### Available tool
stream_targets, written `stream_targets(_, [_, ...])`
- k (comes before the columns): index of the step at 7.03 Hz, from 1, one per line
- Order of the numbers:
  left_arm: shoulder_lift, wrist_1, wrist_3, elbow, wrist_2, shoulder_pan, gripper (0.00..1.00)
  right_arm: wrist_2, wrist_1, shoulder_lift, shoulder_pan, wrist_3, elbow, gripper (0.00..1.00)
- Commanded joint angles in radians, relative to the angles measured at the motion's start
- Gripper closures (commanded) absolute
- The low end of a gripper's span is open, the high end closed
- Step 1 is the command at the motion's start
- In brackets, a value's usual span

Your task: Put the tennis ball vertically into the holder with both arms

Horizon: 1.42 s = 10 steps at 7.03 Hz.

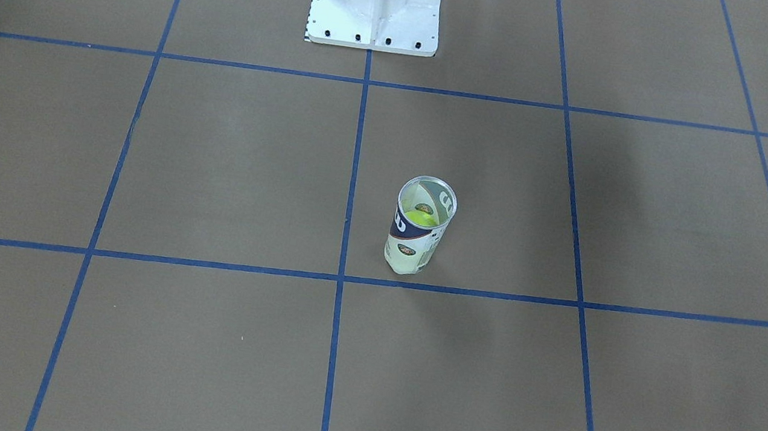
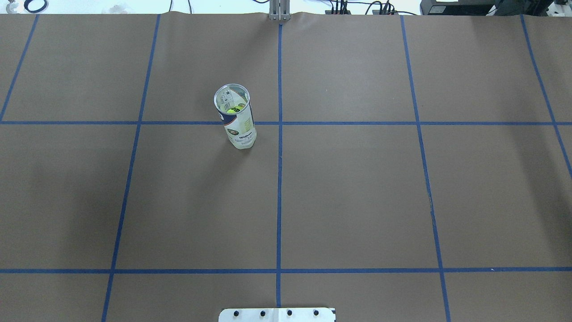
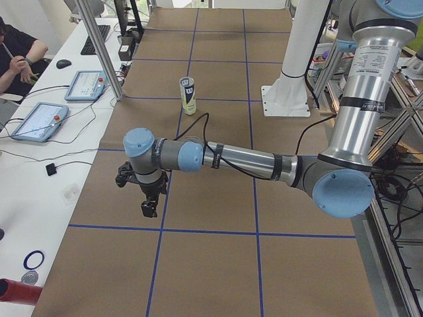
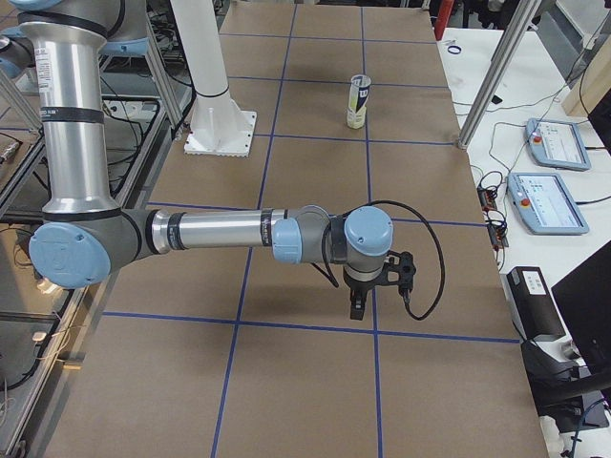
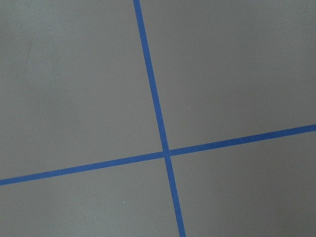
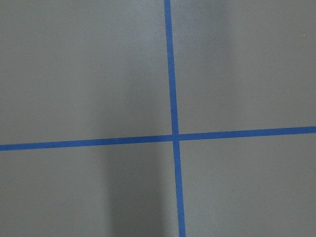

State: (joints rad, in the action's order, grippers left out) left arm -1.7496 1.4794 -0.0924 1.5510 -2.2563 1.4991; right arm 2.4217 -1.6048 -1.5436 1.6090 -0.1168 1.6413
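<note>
The holder (image 1: 418,239), a clear tube with a white and navy label, stands upright on the brown table with its top open. A yellow-green tennis ball (image 1: 420,217) sits inside it. The holder also shows in the overhead view (image 2: 239,125), with the ball (image 2: 232,109) visible through its mouth, and in both side views (image 3: 188,96) (image 4: 358,101). My left gripper (image 3: 149,210) hangs well above the table, far from the holder. My right gripper (image 4: 358,310) does the same at the opposite end. Both are open. Both wrist views show only brown paper and crossing blue tape.
The white pedestal base (image 1: 376,4) stands at the robot side of the table, also in the left side view (image 3: 287,99). Blue tape lines grid the brown paper. A seated person (image 3: 16,56) and tablets (image 3: 39,120) (image 4: 549,200) are on the side desk beyond the table's edge.
</note>
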Motion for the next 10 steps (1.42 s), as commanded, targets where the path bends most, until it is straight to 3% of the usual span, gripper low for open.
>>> stream_targets(1, [0.047,0.007,-0.012,0.015,-0.005,0.004,0.00,-0.012,-0.003,-0.003,0.000,0.000,0.000,0.00])
stream_targets(4, [0.087,0.007,-0.087,0.014,-0.012,0.033,0.00,-0.006,-0.001,-0.007,0.000,0.000,-0.006,0.00])
stream_targets(6, [0.122,0.073,-0.087,0.015,-0.038,0.033,0.00,-0.001,0.002,-0.009,0.000,0.000,-0.008,0.00])
stream_targets(10, [0.122,0.088,-0.076,0.011,-0.077,0.032,0.00,0.000,0.003,-0.013,-0.001,0.000,-0.009,0.00])
